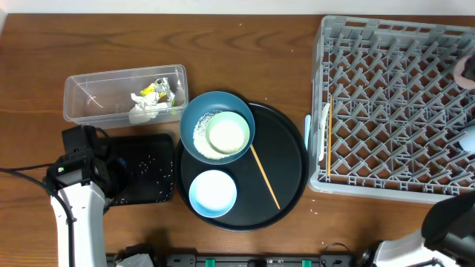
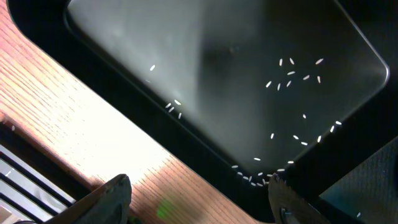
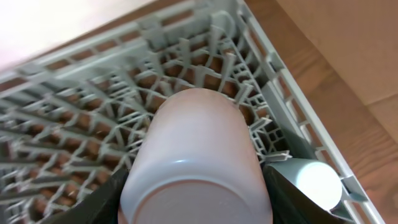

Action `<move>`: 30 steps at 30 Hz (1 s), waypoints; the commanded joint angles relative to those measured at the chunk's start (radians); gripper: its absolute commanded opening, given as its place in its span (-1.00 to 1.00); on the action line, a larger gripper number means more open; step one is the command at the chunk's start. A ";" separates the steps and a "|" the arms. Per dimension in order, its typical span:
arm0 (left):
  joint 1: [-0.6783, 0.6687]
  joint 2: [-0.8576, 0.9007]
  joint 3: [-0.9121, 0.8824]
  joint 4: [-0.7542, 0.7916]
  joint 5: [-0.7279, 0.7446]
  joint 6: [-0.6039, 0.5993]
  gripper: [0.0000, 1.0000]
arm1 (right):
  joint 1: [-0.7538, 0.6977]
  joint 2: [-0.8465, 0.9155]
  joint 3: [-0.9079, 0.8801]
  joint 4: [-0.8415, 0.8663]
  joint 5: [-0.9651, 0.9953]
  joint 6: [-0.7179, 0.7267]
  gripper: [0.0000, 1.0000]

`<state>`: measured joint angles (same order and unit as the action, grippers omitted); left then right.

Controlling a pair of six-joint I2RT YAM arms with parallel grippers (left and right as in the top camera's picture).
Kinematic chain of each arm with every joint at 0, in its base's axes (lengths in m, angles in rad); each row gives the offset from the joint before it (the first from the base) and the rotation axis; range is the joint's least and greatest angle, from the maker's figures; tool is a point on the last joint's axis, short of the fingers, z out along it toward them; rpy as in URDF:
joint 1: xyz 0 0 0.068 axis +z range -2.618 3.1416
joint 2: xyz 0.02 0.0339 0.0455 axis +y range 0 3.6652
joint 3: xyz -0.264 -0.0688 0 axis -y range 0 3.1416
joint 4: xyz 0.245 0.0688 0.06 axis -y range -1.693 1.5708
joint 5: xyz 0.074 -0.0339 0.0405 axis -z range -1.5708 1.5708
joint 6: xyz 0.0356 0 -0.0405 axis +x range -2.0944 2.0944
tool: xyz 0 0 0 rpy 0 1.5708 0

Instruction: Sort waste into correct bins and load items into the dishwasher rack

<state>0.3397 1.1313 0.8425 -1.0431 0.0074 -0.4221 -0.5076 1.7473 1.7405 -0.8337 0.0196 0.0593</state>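
Observation:
My right gripper is shut on the white cup, held bottom-up over the grey dishwasher rack near its far right corner. My left gripper is open and empty, low over the wood beside the flat black tray, which holds loose rice grains. The clear tub holds crumpled napkins and the yellow-green wrapper. The dark blue bowl holds the pale green bowl and rice. The light blue bowl and a chopstick lie nearby.
The bowls and chopstick sit on a large round black tray. A white spoon and a second chopstick lie along the rack's left edge. A pale rounded object sits in the rack beside the cup.

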 commanded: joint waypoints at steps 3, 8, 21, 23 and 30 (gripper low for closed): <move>0.005 -0.002 0.018 -0.003 -0.015 -0.009 0.44 | -0.063 0.080 0.018 0.031 0.029 0.000 -0.16; 0.005 -0.002 0.018 -0.003 -0.016 -0.009 0.45 | -0.098 0.130 0.018 0.082 0.030 0.026 -0.17; 0.005 -0.002 0.018 -0.003 -0.016 -0.009 0.45 | -0.122 0.243 0.018 0.169 0.060 0.026 -0.17; 0.005 -0.002 0.018 -0.003 -0.015 -0.009 0.45 | -0.122 0.257 0.018 0.176 0.061 0.026 -0.02; 0.005 -0.002 0.018 -0.003 -0.015 -0.009 0.45 | -0.121 0.252 0.019 0.172 0.040 0.026 0.99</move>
<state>0.3397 1.1313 0.8425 -1.0431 0.0074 -0.4221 -0.6209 2.0121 1.7401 -0.6571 0.0662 0.0792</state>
